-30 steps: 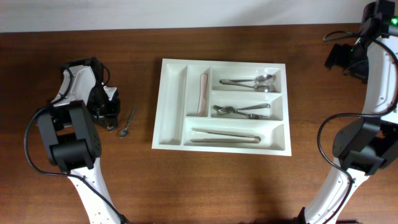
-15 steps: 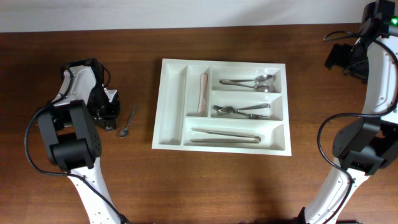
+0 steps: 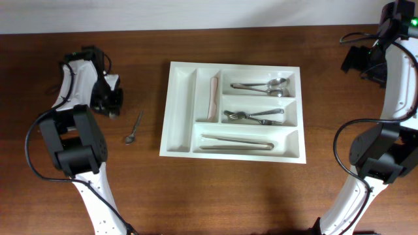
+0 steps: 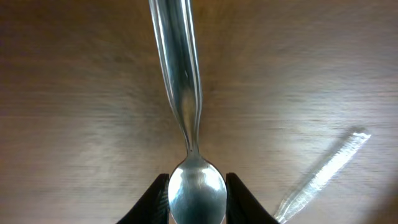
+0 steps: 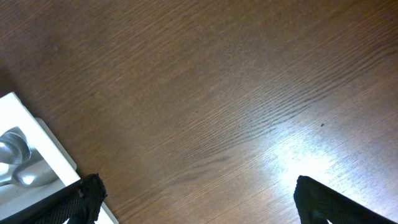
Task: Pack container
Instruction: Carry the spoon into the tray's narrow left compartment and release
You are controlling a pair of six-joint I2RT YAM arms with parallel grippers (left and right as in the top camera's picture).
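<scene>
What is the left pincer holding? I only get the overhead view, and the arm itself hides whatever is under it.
Observer: The left wrist view shows the left pincer shut on a metal spoon, gripped by its bowl.
Operator: Which way does the handle go?
Observer: Straight away from that camera, toward the wooden table, clear of the fingers.
Operator: And the right pincer, off in the far corner?
Observer: Its wrist view shows the right pincer wide open with nothing in it, over the wood beside a corner of the container.
</scene>
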